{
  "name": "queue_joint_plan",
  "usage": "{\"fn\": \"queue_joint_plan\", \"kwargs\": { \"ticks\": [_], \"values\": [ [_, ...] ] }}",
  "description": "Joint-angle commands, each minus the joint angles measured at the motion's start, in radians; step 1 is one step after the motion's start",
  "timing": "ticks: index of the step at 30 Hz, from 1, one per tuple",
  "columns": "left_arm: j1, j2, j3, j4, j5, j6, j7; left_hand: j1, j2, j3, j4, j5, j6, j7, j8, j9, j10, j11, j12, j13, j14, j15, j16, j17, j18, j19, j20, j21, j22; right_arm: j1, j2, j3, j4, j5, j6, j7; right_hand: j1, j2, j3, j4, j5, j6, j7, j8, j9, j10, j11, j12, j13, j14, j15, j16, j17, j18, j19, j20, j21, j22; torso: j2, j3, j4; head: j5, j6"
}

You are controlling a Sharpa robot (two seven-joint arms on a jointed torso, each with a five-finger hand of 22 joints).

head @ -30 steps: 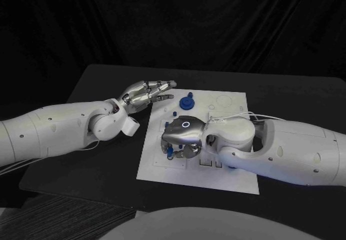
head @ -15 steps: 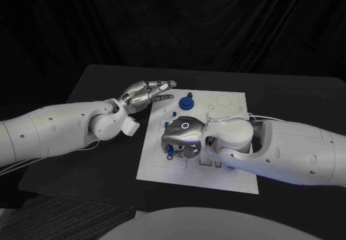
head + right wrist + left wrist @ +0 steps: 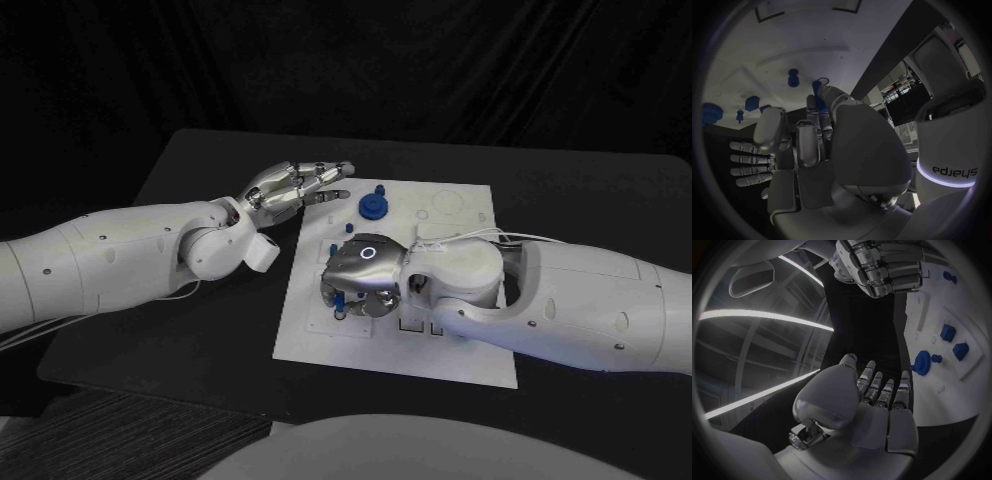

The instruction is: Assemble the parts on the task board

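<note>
We note the left robot hand [image 3: 296,187] hovering over the black surface [image 3: 202,330] just beside the far left corner of the task board [image 3: 433,355], fingers straight and apart, holding nothing. The right robot hand [image 3: 364,275] sits low over the board's left half, fingers curled down around a small blue part [image 3: 338,299]; we cannot tell whether it is actually gripped. A round blue part [image 3: 374,207] stands farther back on the board.

One white task board [image 3: 459,352] lies on one black tabletop [image 3: 188,330]; two hands show, the left [image 3: 293,184] and the right [image 3: 361,273]; several small blue parts [image 3: 372,207].
</note>
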Motion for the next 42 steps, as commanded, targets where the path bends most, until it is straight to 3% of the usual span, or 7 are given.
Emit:
{"fn": "queue_joint_plan", "kwargs": {
  "ticks": [1, 21, 28, 31, 33, 37, 42],
  "values": [
    [-0.002, 0.003, 0.001, 0.001, 0.004, 0.018, 0.014, 0.011, 0.003, 0.004, -0.001, 0.007, 0.004, 0.003, 0.005, 0.0, -0.007, 0.002, -0.002, -0.001, 0.003, 0.002, 0.004, 0.001, 0.01, 0.007, 0.002, 0.005, 0.001, -0.008, -0.001, -0.005, 0.002, -0.016, 0.027, -0.019, -0.003, 0.011, 0.007, -0.003, 0.001, 0.004, 0.005, 0.0, 0.004, 0.011, -0.004, 0.007, 0.004, 0.043, 0.008, 0.002, -0.001, 0.007, -0.003, 0.0, -0.002, 0.15, 0.001, 0.0008, 0.0006, -0.001, 0.0],
    [-0.004, 0.007, 0.001, -0.003, 0.004, 0.026, 0.007, 0.015, 0.004, 0.007, -0.001, 0.009, 0.006, 0.004, 0.006, 0.001, -0.007, 0.003, -0.002, -0.001, 0.004, 0.003, 0.005, 0.001, 0.01, 0.011, 0.004, 0.008, 0.006, -0.013, -0.01, -0.005, 0.02, 0.023, 0.037, -0.032, -0.004, 0.012, 0.008, -0.008, 0.002, 0.007, 0.004, 0.0, 0.006, 0.016, -0.006, 0.01, 0.008, 0.043, 0.007, 0.003, 0.0, 0.008, -0.004, 0.0, -0.004, 0.149, 0.0, 0.0018, -0.0029, -0.003, 0.0],
    [-0.004, 0.007, 0.001, -0.003, 0.004, 0.03, 0.004, 0.017, 0.004, 0.009, -0.001, 0.01, 0.007, 0.004, 0.006, 0.001, -0.007, 0.004, -0.002, -0.001, 0.004, 0.003, 0.005, 0.001, 0.01, 0.013, 0.005, 0.009, 0.009, -0.014, -0.01, -0.005, 0.018, 0.024, 0.041, -0.041, -0.009, 0.011, 0.01, -0.011, 0.002, 0.003, 0.005, -0.005, 0.006, 0.012, -0.004, 0.007, 0.009, 0.042, 0.007, 0.001, -0.002, 0.009, -0.006, 0.0, -0.007, 0.148, 0.0, 0.0014, 0.0003, -0.004, 0.0],
    [-0.004, 0.006, 0.001, -0.003, 0.004, 0.031, 0.003, 0.019, 0.004, 0.01, -0.002, 0.01, 0.008, 0.004, 0.007, 0.001, -0.007, 0.004, -0.001, -0.001, 0.004, 0.003, 0.005, 0.001, 0.01, 0.015, 0.005, 0.01, 0.011, -0.015, -0.01, -0.005, 0.016, 0.024, 0.047, -0.053, -0.015, 0.009, 0.011, -0.014, -0.006, -0.012, 0.008, -0.016, 0.004, 0.001, -0.002, 0.003, 0.01, 0.04, 0.009, 0.0, -0.005, 0.01, -0.009, 0.001, -0.014, 0.146, 0.0, 0.0012, 0.0, -0.003, 0.0],
    [-0.004, 0.006, 0.001, -0.003, 0.004, 0.032, 0.002, 0.02, 0.004, 0.011, -0.002, 0.011, 0.009, 0.004, 0.007, 0.001, -0.007, 0.004, -0.002, -0.001, 0.004, 0.003, 0.006, 0.001, 0.01, 0.016, 0.005, 0.011, 0.012, -0.016, -0.011, -0.005, 0.015, 0.024, 0.055, -0.065, -0.038, 0.001, 0.012, -0.013, -0.04, -0.073, 0.01, -0.055, -0.008, -0.068, 0.012, -0.021, 0.006, 0.031, 0.023, -0.016, -0.026, 0.015, -0.025, 0.007, -0.051, 0.137, 0.001, 0.0011, -0.0001, -0.003, 0.0],
    [-0.005, 0.005, 0.001, -0.002, 0.004, 0.033, 0.0, 0.023, 0.004, 0.014, -0.003, 0.012, 0.01, 0.004, 0.008, 0.001, -0.007, 0.004, -0.001, -0.001, 0.004, 0.004, 0.006, 0.001, 0.011, 0.017, 0.006, 0.012, 0.013, -0.017, -0.013, -0.005, 0.015, 0.024, 0.046, -0.075, -0.066, -0.019, 0.004, -0.013, -0.087, -0.234, -0.04, -0.076, -0.044, -0.201, 0.038, -0.033, 0.005, 0.016, 0.019, -0.03, -0.047, 0.024, -0.045, 0.01, -0.096, 0.125, 0.0, 0.0009, 0.0002, -0.002, 0.0],
    [-0.005, 0.005, 0.001, -0.003, 0.004, 0.034, -0.001, 0.028, 0.003, 0.016, -0.004, 0.014, 0.01, 0.005, 0.008, 0.001, -0.008, 0.004, -0.001, -0.001, 0.004, 0.004, 0.006, 0.001, 0.011, 0.02, 0.007, 0.014, 0.015, -0.017, -0.016, -0.005, 0.013, 0.024, 0.02, -0.079, -0.071, -0.009, -0.088, -0.012, -0.133, -0.366, -0.095, -0.074, -0.077, -0.352, 0.048, -0.017, 0.016, 0.006, 0.023, -0.035, -0.057, 0.029, -0.058, 0.016, -0.133, 0.117, 0.001, 0.0011, 0.0003, -0.004, 0.0]
  ]
}}
